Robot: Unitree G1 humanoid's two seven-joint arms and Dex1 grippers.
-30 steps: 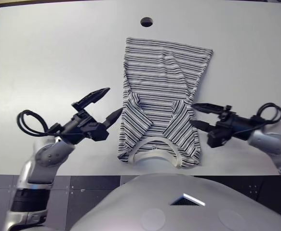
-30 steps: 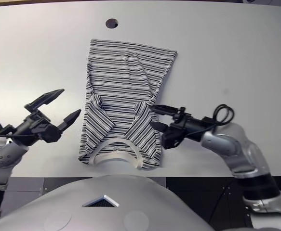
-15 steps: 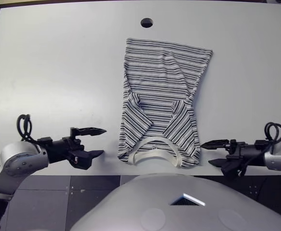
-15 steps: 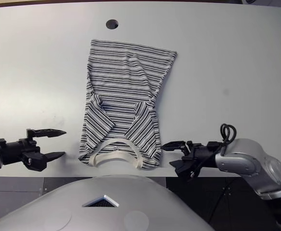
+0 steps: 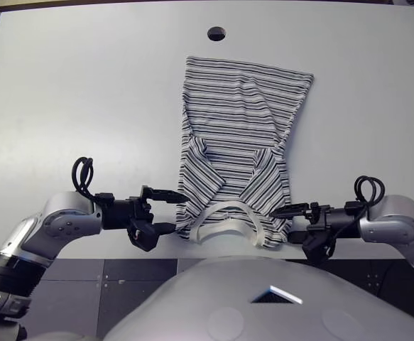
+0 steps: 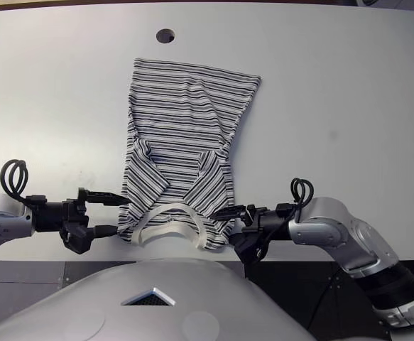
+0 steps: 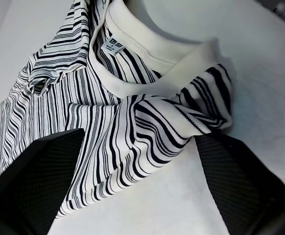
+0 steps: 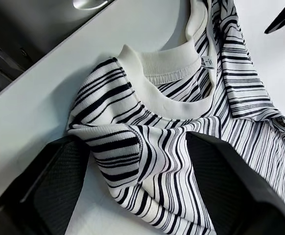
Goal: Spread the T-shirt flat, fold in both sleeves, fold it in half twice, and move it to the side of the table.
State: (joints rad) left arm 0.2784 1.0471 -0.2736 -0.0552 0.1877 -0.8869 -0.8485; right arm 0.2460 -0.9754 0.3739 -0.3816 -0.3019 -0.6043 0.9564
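The left hand (image 5: 175,212) is spread wide. Its two black fingers (image 7: 34,181) straddle the shirt's near shoulder corner, with cloth lying in the gap and nothing pinched yet. The right hand (image 5: 283,224) mirrors it at the other shoulder, its fingers (image 8: 220,176) also apart with the striped corner between them.

Taking the far edge of the desk (image 5: 86,106) as twelve o'clock, the left hand sits at about seven on the T-shirt (image 5: 238,121) and the right hand at about five. Both point inward toward the white collar (image 5: 224,213) at six. The shirt lies lengthwise down the middle of the desk. Both sleeves are already folded in across the chest, the hem is up toward twelve, and the collar is right at the near edge. A round hole (image 5: 216,33) in the desk sits just beyond the hem, at about twelve.

This looks like the set-up for the first fold in half, carrying the shoulders up to the hem. The main risk, I'd say, is a shallow grip. If a hand closes on the top layer alone, the tucked sleeve could peel open as it lifts. With the collar so close to the edge, a lower finger might also catch the desk lip instead of sliding under the cloth. And if one hand bites before the other, the fold would go skewed, since the hem already sits slightly slanted.
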